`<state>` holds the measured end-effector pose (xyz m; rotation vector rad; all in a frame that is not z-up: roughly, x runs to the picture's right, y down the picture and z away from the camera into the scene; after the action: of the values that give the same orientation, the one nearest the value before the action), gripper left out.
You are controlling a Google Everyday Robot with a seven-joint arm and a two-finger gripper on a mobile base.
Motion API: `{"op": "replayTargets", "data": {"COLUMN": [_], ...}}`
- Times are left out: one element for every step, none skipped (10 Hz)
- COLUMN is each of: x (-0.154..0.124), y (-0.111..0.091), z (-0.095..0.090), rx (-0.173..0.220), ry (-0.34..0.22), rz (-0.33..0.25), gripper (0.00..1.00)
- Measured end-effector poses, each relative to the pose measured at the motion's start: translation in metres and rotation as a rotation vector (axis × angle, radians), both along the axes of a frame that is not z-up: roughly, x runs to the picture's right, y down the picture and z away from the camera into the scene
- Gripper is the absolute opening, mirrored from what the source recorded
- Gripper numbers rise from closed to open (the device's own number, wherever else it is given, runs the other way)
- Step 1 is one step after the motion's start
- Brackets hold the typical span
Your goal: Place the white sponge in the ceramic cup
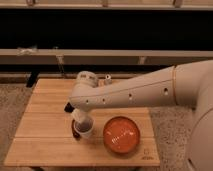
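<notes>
Reaching down from the right, the white arm (135, 92) crosses the wooden tabletop (45, 135) and ends at the gripper (80, 119), which hangs directly over the ceramic cup (83, 130) at about the 7 o'clock part of the tabletop. The fingers are nearly closed, but whether they are clamped on anything cannot be told, since the wrist and forearm hide them. A pale block shows just under the wrist, at the cup's mouth; it may be the white sponge (79, 116), but it could equally be part of the gripper, so where the sponge lies is not certain. It is not seen lying loose anywhere on the open wood.

At the cup's 3 o'clock, close beside it, sits the wide orange-red bowl (122, 135). A small dark thing (68, 107) peeks out from under the arm at the cup's 11 o'clock, too hidden to name. At the tabletop's far edge, toward 12 o'clock, stands a small pale object (107, 79).

Judging by the gripper's place over the cup, the step in hand looks like the drop itself. The next move would call for a straight release into the cup's mouth, then a clean lift, without nudging the cup against the bowl.
</notes>
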<state>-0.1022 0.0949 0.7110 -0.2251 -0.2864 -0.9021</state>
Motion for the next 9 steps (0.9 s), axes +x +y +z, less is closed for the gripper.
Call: {"op": "replayTargets", "data": {"x": [0.003,0.009,0.016,0.019,0.025,0.026,0.024,0.023,0.021], "y": [0.005,0.010,0.015,0.017,0.019,0.020,0.021,0.022,0.023], "z": [-0.002,-0.003,-0.005,-0.006,-0.009,-0.011,-0.014,-0.016,-0.019], "rx": [-0.003,-0.006,-0.007,-0.007,-0.004,-0.001,0.003,0.006,0.010], "ry": [0.004,0.013,0.022,0.027,0.033,0.035,0.031,0.029,0.025], "rz": [0.006,0.020,0.037,0.044,0.056,0.062,0.063,0.064,0.064], "gripper": [0.17,0.27,0.41,0.47,0.59,0.69,0.77,0.80,0.80]}}
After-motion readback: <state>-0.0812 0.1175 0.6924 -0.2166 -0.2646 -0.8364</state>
